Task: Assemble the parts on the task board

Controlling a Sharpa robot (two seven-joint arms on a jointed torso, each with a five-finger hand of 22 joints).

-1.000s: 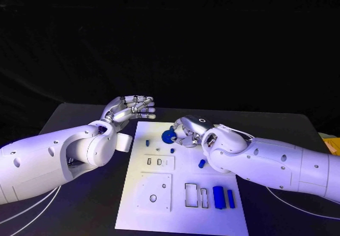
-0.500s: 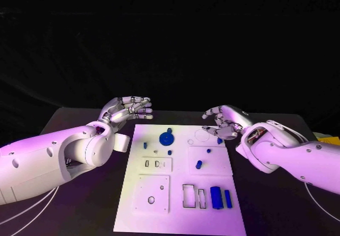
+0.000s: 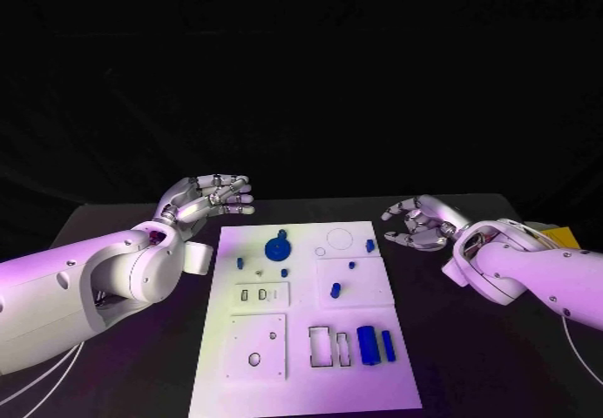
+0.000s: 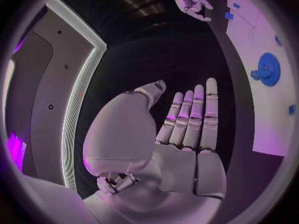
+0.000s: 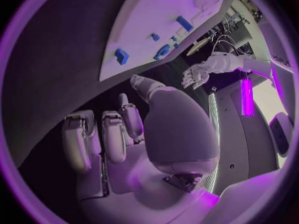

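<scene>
Fingers of the left hand (image 3: 207, 198) are loosely curled and apart with nothing in them; it hovers off the task board's (image 3: 308, 383) far left corner, clear of the plate. The left wrist view shows that palm bare, the fingers nearly straight

On the board, going from its left edge to its right: a small blue piece (image 3: 240, 260) sits near the left edge, then the blue gear (image 3: 276, 250) lies flat in the far half with a small lobe beside it. A little blue peg (image 3: 284, 273) lies just nearer, another short piece (image 3: 335, 290) sits around the middle, and one small piece (image 3: 371, 246) lies close to the far right edge. Toward the near right corner a blue block (image 3: 367, 345) and a thin blue bar (image 3: 389, 346) lie side by side, next to open rectangular slots (image 3: 319, 346)

The right hand (image 3: 421, 222) hangs off the board's far right corner, fingers half curled and spread, holding nothing

These parts look like stiff, light plastic, probably smooth enough to slip. The gear would best be pinched across its rim, the block and bar across their long sides; the tiny pegs likely need a careful fingertip pinch
</scene>
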